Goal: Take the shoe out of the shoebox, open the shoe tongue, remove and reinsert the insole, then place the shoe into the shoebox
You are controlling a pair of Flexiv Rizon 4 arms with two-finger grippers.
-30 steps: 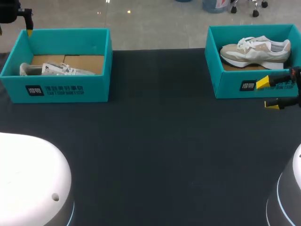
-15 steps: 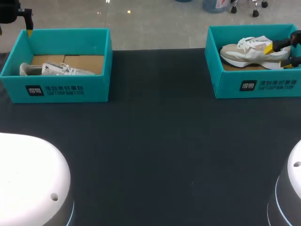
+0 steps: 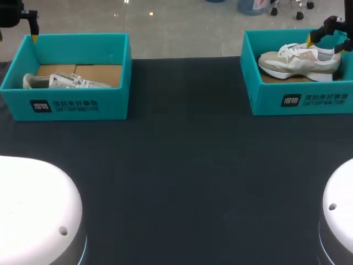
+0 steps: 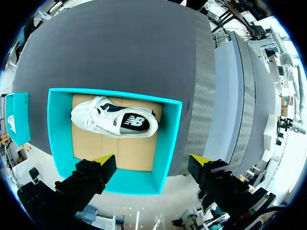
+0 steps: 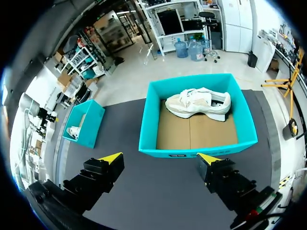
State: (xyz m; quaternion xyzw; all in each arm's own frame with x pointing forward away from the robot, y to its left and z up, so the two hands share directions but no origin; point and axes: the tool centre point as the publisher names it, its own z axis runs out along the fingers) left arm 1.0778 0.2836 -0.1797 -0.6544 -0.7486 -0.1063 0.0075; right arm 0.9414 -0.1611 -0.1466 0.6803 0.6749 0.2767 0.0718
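On my table [image 3: 182, 165]: two teal boxes, left shoebox [image 3: 71, 105] and right shoebox [image 3: 300, 101], and two shoes, white shoe [image 3: 69, 81] and beige shoe [image 3: 298, 59].

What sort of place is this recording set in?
Probably a robot test bench in a lab: a dark table, a left shoebox and a right shoebox, both teal, and the right arm near the sneaker in it.

Open teal shoebox [image 3: 300, 100] sits at the table's far right corner. Inside is a beige-and-white sneaker [image 3: 300, 61], near the back wall, toe toward the left edge. Second teal shoebox [image 3: 71, 104] at the far left corner holds a white sneaker [image 3: 69, 81] with a dark side patch, lying on its side.
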